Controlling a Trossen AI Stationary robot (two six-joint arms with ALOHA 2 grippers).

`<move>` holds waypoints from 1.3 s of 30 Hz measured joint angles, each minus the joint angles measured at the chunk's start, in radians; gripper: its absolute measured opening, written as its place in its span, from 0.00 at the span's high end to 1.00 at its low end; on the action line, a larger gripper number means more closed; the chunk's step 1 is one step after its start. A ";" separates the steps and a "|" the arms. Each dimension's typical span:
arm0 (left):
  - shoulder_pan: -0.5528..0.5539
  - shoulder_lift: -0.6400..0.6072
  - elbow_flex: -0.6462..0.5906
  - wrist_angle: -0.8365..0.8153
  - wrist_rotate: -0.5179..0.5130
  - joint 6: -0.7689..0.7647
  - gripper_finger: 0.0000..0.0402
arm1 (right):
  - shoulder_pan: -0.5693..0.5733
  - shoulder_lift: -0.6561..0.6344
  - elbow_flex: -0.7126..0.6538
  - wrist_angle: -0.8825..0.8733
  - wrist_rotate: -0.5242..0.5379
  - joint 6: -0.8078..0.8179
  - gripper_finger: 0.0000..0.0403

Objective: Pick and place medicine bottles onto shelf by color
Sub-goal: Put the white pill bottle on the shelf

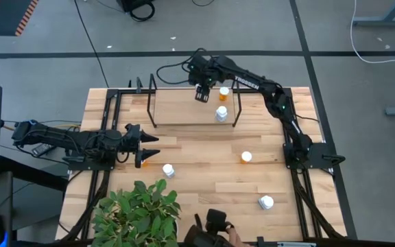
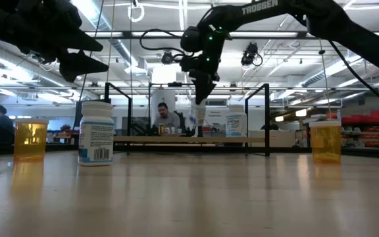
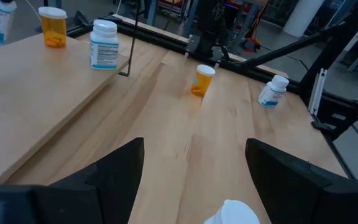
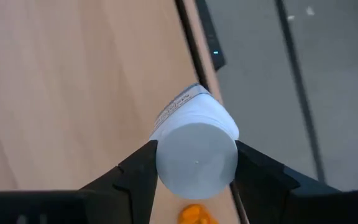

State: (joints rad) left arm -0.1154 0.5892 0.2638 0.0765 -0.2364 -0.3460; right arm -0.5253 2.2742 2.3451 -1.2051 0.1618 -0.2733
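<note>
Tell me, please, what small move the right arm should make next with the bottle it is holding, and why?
Probably lower it straight down and release. The right gripper is shut on a white bottle above the shelf, where one white bottle and one orange bottle already stand. Setting it beside the white one would keep colours grouped.

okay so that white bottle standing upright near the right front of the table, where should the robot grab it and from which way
Take the upright white bottle across its round body, coming straight down from above. It stands upright, cap on top, with bare table around it, so fingers either side of the body should fit best. The right gripper holds another bottle.
</note>
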 joint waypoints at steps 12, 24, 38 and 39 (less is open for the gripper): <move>0.001 0.000 0.000 0.032 -0.013 0.063 0.29 | -0.002 0.000 0.000 -0.032 -0.044 0.042 0.51; 0.001 0.000 0.000 0.071 -0.026 0.092 0.29 | -0.002 -0.002 -0.117 -0.020 -0.044 0.065 0.51; 0.001 0.000 0.000 0.072 -0.026 0.089 0.29 | -0.006 -0.003 -0.116 0.007 -0.044 0.066 0.48; 0.001 0.000 0.000 0.072 -0.026 0.089 0.29 | -0.008 -0.003 -0.116 0.007 -0.044 0.068 0.47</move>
State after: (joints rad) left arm -0.1143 0.5892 0.2638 0.1486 -0.2619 -0.2573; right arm -0.5331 2.2707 2.2292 -1.1985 0.1177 -0.2049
